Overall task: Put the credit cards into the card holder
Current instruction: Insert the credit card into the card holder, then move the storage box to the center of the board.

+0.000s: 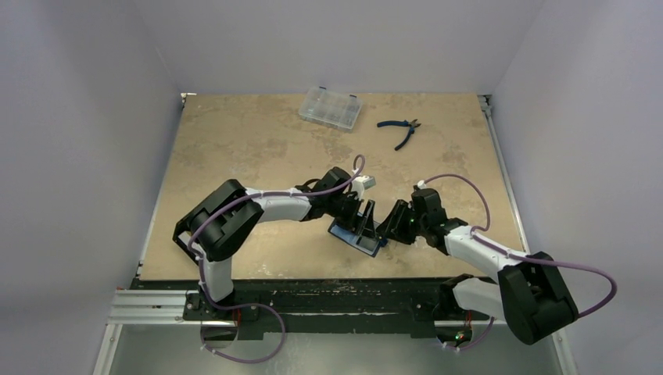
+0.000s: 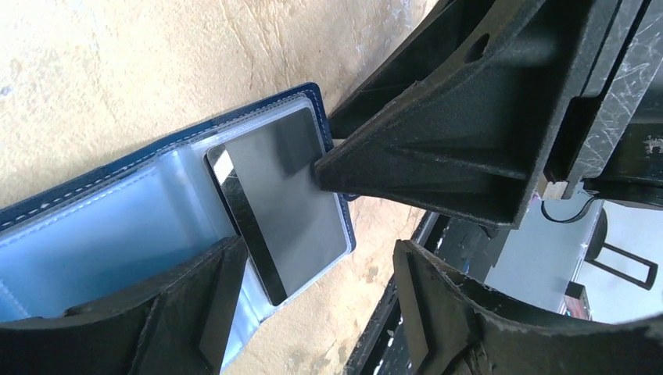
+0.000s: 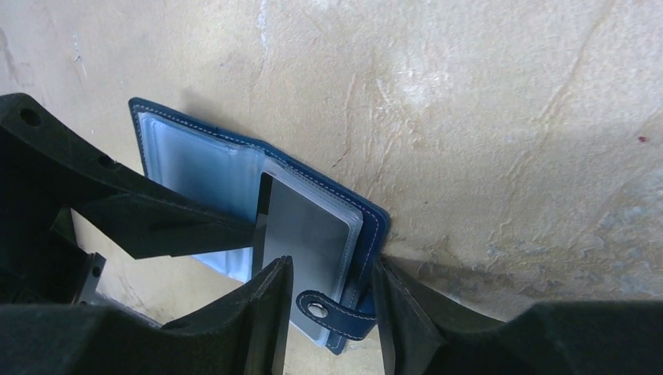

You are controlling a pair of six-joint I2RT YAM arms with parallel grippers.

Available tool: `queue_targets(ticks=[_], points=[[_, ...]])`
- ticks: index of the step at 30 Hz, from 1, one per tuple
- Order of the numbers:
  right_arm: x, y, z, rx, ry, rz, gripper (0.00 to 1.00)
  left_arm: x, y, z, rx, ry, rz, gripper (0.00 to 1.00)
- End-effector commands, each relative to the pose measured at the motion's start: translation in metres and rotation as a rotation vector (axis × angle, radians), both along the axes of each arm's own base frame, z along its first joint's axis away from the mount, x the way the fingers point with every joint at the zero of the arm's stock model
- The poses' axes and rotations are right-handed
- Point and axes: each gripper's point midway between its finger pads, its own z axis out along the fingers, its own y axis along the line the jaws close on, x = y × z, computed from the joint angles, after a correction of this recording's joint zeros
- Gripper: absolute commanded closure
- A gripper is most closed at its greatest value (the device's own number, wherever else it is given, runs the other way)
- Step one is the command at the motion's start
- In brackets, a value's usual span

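The left gripper (image 2: 317,258) is seen spread wide with nothing between its jaws. One of its fingers (image 3: 180,226) is set against the striped end of the credit card (image 2: 285,195). The right gripper (image 3: 332,269) is held partly apart astride the edge of the card holder (image 3: 180,164) that carries the snap tab (image 3: 344,312). That edge is not actually clamped. One fingertip (image 2: 344,168) of this gripper is laid on the card's opposite end.

The card holder is spread open on the table (image 3: 508,117) between the two grippers, near its front edge. The card is lodged in a clear sleeve (image 2: 117,234), with its striped end towards the fold.

The task is judged to be under way. One card appears partly seated and is probably yet to be pushed home. No other card is found in any view, so it cannot be said whether more are already stowed.

The dark stripe (image 2: 254,234) is shown plainly in the left wrist view, where the tab is hidden. The tab and its stud (image 3: 317,310) are given only in the right wrist view. Only from above are a clear compartment case (image 1: 330,107) and pliers (image 1: 399,131) seen, well apart at the far side, while the card itself is partly masked by the arms.
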Motion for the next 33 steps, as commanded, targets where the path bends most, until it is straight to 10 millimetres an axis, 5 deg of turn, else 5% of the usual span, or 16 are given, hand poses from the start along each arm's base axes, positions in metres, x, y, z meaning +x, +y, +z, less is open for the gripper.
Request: queue_targets(ticks=[1, 7, 11, 15, 19, 23, 26, 33], points=[[0.022, 0.000, 0.025, -0.051, -0.127, 0.039, 0.49, 0.016, 0.004, 0.041, -0.050, -0.060, 0.020, 0.26], [0.038, -0.010, 0.055, -0.185, -0.273, 0.142, 0.26, 0.024, 0.036, 0.081, -0.045, -0.088, 0.075, 0.22], [0.044, -0.006, 0.068, -0.216, -0.320, 0.232, 0.19, 0.035, 0.088, 0.101, -0.002, -0.096, 0.222, 0.21], [0.046, 0.009, 0.073, -0.184, -0.355, 0.319, 0.17, 0.053, 0.172, 0.121, 0.156, -0.133, 0.572, 0.21], [0.049, 0.022, 0.073, -0.152, -0.371, 0.383, 0.16, 0.045, 0.273, 0.139, 0.405, -0.150, 1.028, 0.20], [0.049, 0.028, 0.071, -0.140, -0.378, 0.433, 0.15, 0.029, 0.347, 0.155, 0.571, -0.209, 1.341, 0.06], [0.047, 0.030, 0.070, -0.134, -0.385, 0.465, 0.15, 0.030, 0.377, 0.155, 0.637, -0.229, 1.468, 0.00], [0.036, 0.036, 0.075, -0.077, -0.402, 0.499, 0.15, 0.057, 0.382, 0.104, 0.659, -0.077, 1.482, 0.00]])
